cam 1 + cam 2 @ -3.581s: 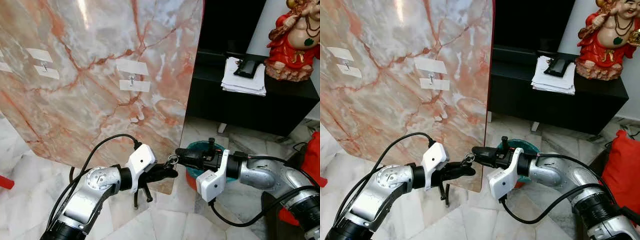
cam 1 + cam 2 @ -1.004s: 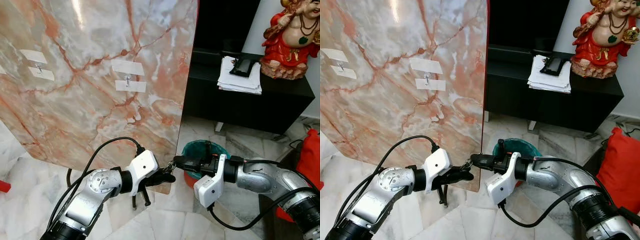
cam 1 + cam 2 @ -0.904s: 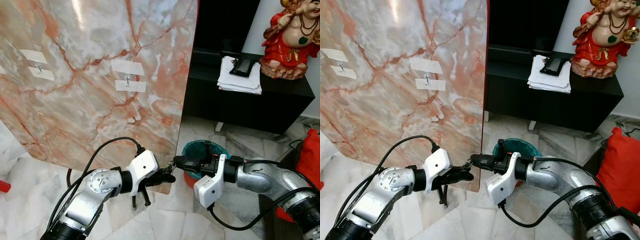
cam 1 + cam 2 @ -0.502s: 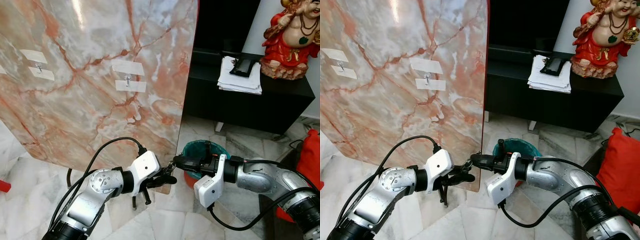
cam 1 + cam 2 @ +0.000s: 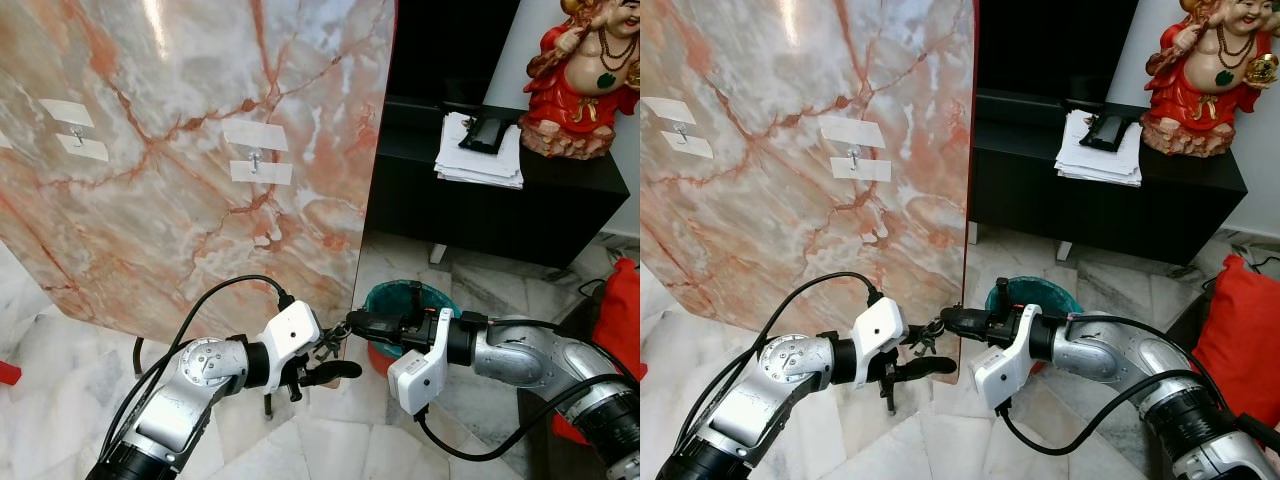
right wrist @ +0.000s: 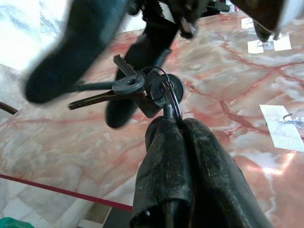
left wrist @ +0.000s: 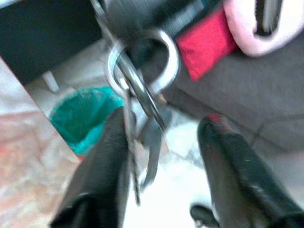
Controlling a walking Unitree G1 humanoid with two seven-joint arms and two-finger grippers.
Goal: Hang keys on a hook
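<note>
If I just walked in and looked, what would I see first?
Probably the two silver arms meeting low in front of the robot: the right gripper pinches a ring of keys, while the left gripper is open beside them. Behind stands a big pink marble board with small hooks taped on, and a red statue sits on the black cabinet to the right.

I see the keys (image 5: 331,342) between my left tool (image 5: 325,362) and right tool (image 5: 353,322), the hook (image 5: 257,158) on the slab (image 5: 180,230) above them, the bin (image 5: 405,300) behind my right tool.
</note>
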